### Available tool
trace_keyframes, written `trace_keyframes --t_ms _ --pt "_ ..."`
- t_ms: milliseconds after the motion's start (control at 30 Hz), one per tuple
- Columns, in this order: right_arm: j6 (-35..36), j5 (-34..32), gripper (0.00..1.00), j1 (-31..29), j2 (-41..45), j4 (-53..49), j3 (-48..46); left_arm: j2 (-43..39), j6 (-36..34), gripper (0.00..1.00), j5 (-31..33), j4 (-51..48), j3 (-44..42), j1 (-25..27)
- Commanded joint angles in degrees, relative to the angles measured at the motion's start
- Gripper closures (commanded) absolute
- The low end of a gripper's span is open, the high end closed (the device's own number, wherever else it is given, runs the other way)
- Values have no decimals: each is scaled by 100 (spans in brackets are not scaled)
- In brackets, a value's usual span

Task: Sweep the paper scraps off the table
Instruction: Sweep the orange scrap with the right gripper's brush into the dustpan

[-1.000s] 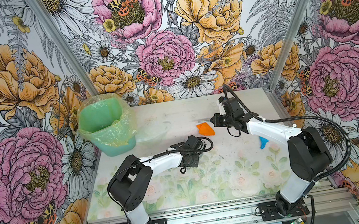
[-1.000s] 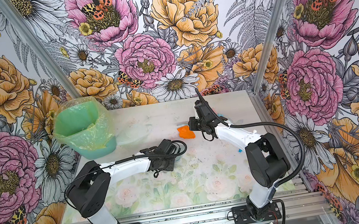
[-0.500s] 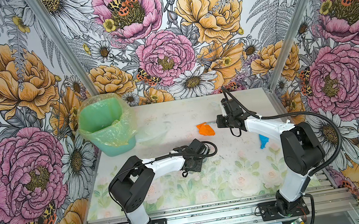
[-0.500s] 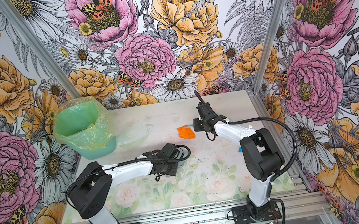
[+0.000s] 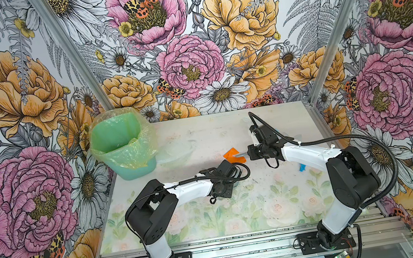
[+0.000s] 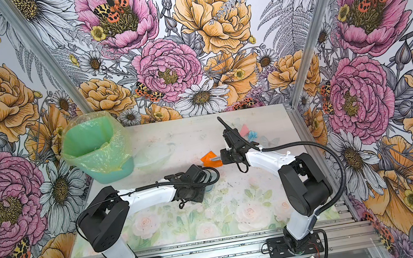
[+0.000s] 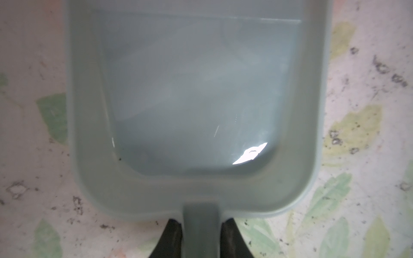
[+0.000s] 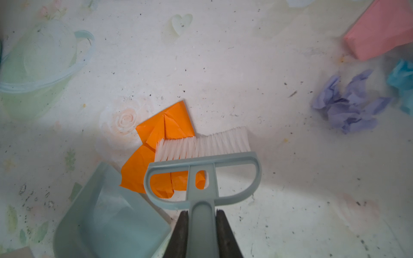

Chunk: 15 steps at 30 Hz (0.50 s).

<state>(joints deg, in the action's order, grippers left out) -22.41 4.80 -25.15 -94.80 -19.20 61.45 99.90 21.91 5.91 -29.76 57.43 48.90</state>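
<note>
Brush (image 8: 201, 159) on orange scrap (image 8: 172, 120) beside dustpan (image 8: 107, 223)

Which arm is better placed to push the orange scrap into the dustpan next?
Right. The right tool is shut on the brush, whose bristles lie over the orange scrap beside the mouth of the dustpan. The left tool is shut on the dustpan handle.

1. Your left arm (image 5: 192, 190) lies low and stretched out, elbow bent above its base.
2. Your left tool (image 7: 202, 241) has its jaws clamped on the dustpan (image 7: 201, 89) handle.
3. Your right arm (image 5: 306, 153) reaches forward and inward, forearm low.
4. Your right tool (image 8: 202, 234) pinches the brush (image 8: 202, 178) handle, jaws closed. The left tool sits near it but apart, on the side toward the arm bases.
</note>
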Motion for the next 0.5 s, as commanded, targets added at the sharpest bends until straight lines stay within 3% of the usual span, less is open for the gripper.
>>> trace_keyframes --t_ms 0,467 --pt "80 226 100 -65 332 -138 -204 91 -51 100 -65 133 168 28" --pt "387 1373 100 -242 526 -284 -581 -45 -89 100 -80 97 150 33"
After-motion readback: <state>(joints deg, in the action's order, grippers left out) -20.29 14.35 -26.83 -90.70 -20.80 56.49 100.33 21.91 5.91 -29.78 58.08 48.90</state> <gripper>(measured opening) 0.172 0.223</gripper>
